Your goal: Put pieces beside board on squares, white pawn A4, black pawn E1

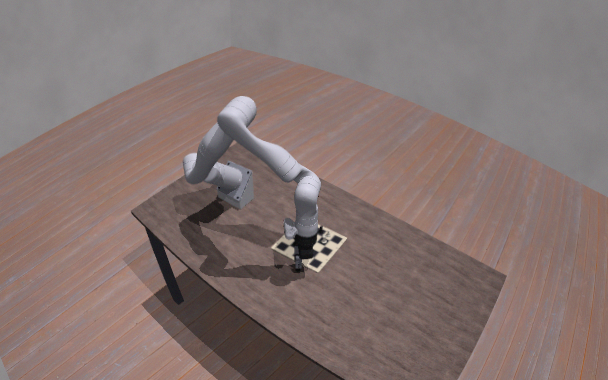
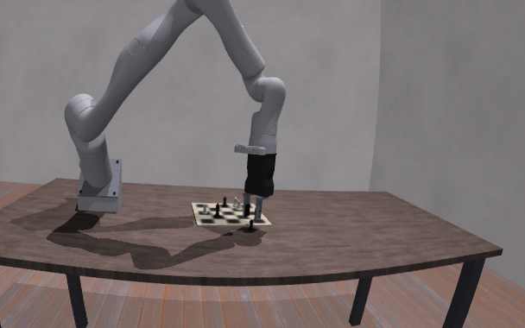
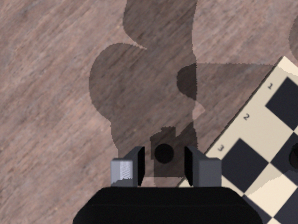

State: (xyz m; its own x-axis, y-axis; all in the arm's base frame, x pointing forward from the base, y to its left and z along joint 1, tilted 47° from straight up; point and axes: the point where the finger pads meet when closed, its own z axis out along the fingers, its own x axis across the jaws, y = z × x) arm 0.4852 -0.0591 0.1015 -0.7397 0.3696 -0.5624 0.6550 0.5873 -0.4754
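Note:
The black pawn stands upright on the table beside the board's numbered edge. My gripper is open, pointing down, with nothing held. Its fingertips are a little above the pawn; in the wrist view the pawn shows between them. The chessboard lies flat, partly hidden by the arm in the top view. A small pale piece stands at the board's left part, and pale pieces stand near its back. I cannot tell which is the white pawn; no white piece shows beside the board.
A tall black piece stands on the board's left half, and a smaller black piece stands near its back edge. A dark piece shows at the wrist view's right edge. The arm's shadow covers the table around the black pawn.

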